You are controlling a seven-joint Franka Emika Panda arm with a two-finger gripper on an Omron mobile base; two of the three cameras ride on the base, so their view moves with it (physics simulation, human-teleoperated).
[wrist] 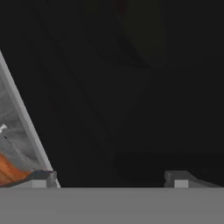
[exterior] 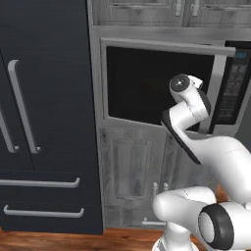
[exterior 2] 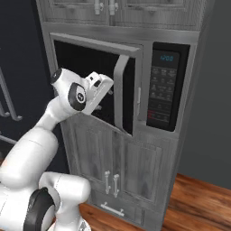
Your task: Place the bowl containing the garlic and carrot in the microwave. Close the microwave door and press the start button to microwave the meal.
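Observation:
The microwave (exterior 2: pixel 187 45) is built into the grey cabinet column, and its dark-glass door (exterior 2: pixel 85 61) stands ajar, swung partly out from its left hinge. The long silver bar handle (exterior 2: pixel 118 90) runs down the door's free edge, next to the black keypad panel (exterior 2: pixel 162 90) with its blue display. My hand (exterior 2: pixel 100 86) is up against the outer face of the door glass (exterior: pixel 147 83). My gripper (wrist: pixel 113 178) is open, its fingertips (wrist: pixel 43 177) wide apart and nothing between them, facing dark glass. The bowl, the garlic and the carrot are out of view.
The tall black fridge (exterior: pixel 44 122) stands directly left of the microwave column. Grey cabinet doors (exterior 2: pixel 117 162) sit below the microwave and more sit above it (exterior: pixel 142 12). Wooden floor (exterior 2: pixel 198 203) lies in front, and a grey wall rises at the right.

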